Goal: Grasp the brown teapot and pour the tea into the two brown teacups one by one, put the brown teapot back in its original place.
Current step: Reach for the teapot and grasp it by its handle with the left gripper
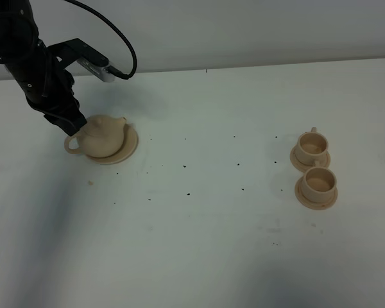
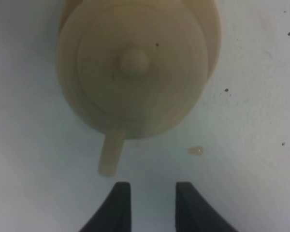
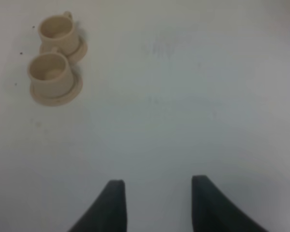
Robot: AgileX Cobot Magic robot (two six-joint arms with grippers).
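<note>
In the left wrist view, the side of the brown teapot (image 2: 135,72) farthest from the left gripper (image 2: 149,186) runs off the picture's edge, spout included. Its saucer (image 1: 129,146) is mostly covered by the pot. Just ahead of this gripper's fingertips, a tan crumb (image 2: 195,151) is too small to identify. Both grippers show only their fingertips. The right gripper (image 3: 157,186) view is blurred. Ahead of that gripper, the nearer teacup (image 3: 50,72) and the farther teacup (image 3: 58,31) look empty.

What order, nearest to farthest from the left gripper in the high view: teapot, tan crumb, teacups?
1. Brown teapot, beside the left gripper.
2. Tan crumb, in front of it.
3. Rear teacup and front teacup, far right; too close to call.
</note>
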